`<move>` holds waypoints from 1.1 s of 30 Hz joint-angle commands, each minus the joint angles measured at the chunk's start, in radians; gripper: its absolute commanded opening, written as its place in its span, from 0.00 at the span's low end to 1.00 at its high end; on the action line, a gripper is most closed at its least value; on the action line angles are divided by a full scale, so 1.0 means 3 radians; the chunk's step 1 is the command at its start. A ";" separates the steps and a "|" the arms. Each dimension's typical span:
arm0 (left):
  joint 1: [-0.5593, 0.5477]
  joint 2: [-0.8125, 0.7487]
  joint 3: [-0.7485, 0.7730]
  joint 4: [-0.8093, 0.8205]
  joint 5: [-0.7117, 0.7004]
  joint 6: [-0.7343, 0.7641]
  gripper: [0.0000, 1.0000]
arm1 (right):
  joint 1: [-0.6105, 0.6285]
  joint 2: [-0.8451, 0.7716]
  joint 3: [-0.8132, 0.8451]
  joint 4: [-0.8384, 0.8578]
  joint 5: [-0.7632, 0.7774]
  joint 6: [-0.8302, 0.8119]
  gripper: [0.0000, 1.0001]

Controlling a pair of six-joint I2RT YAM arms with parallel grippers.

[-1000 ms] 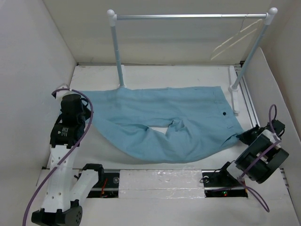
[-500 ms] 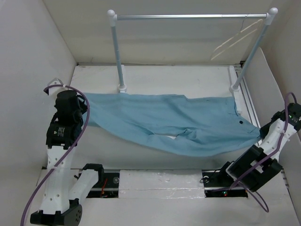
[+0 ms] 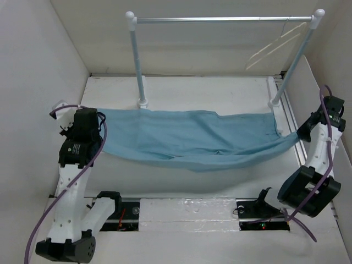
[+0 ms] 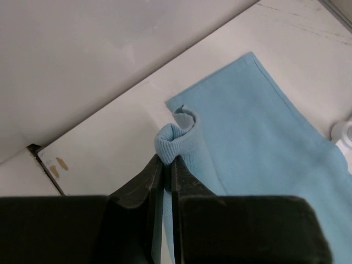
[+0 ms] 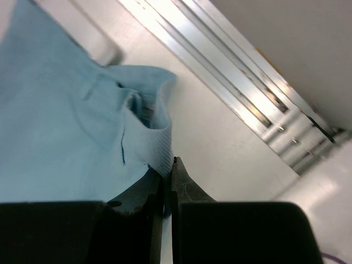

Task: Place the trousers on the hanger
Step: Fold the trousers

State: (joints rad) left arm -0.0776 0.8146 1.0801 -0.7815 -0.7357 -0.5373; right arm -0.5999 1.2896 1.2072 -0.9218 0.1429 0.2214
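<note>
Two pairs of jaws tight on opposite ends of the trousers [image 3: 187, 137], pinched edges hidden; hanger [image 3: 272, 48] faint.

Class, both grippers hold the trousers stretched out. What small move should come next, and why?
Probably move both arms together, folding the held front edge back over the rest of the trousers. The left gripper and right gripper are each shut on one end of the trousers, which sag between them, well short of the hanger.
</note>
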 commanded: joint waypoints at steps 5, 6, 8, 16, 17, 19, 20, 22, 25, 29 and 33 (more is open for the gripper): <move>0.0080 0.0388 0.0644 -0.0554 -0.0330 -0.0351 0.00 | 0.0266 0.0507 0.0383 0.0894 -0.0552 0.0203 0.00; 0.0080 0.0393 0.0618 -0.0768 -0.0309 -0.0473 0.00 | 0.0266 0.0589 0.0450 0.0920 -0.0614 0.0218 0.00; 0.0080 0.0343 0.0622 -0.0933 -0.0208 -0.0657 0.00 | 0.0327 0.0768 0.0460 0.1006 -0.0650 0.0243 0.00; 0.0151 0.0689 0.0833 -0.1184 0.0386 -0.0428 0.00 | 0.0379 0.0819 0.0112 0.1631 -0.0942 0.0448 0.00; 0.0151 0.0781 0.0818 -0.1174 0.0386 -0.0499 0.00 | 0.0424 0.0977 0.0214 0.1611 -0.0952 0.0458 0.00; 0.0151 0.1057 0.0828 -0.1021 0.0356 -0.0465 0.00 | 0.0501 0.1095 0.0296 0.1615 -0.0891 0.0489 0.00; 0.0151 0.1154 0.0868 -0.0869 0.0351 -0.0428 0.00 | 0.0501 0.1157 0.0373 0.1631 -0.0890 0.0494 0.00; 0.0151 0.1548 0.0975 -0.0826 0.0284 -0.0433 0.00 | 0.0532 0.1320 0.0455 0.1616 -0.0860 0.0494 0.00; 0.0151 0.2084 0.1211 -0.0734 0.0137 -0.0311 0.00 | 0.0598 0.1576 0.0695 0.1539 -0.0788 0.0494 0.00; 0.0151 0.2878 0.1779 -0.0790 -0.0017 -0.0275 0.00 | 0.0599 0.1822 0.0880 0.1610 -0.0880 0.0647 0.00; 0.0355 0.3368 0.2416 -0.0775 0.0110 -0.0178 0.00 | 0.0599 0.1853 0.0854 0.1753 -0.0936 0.0770 0.00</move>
State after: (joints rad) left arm -0.0257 1.8004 1.6890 -1.0077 -0.6762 -0.6178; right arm -0.4175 1.8584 1.4105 -0.5102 -0.1322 0.4053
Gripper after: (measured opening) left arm 0.024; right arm 0.094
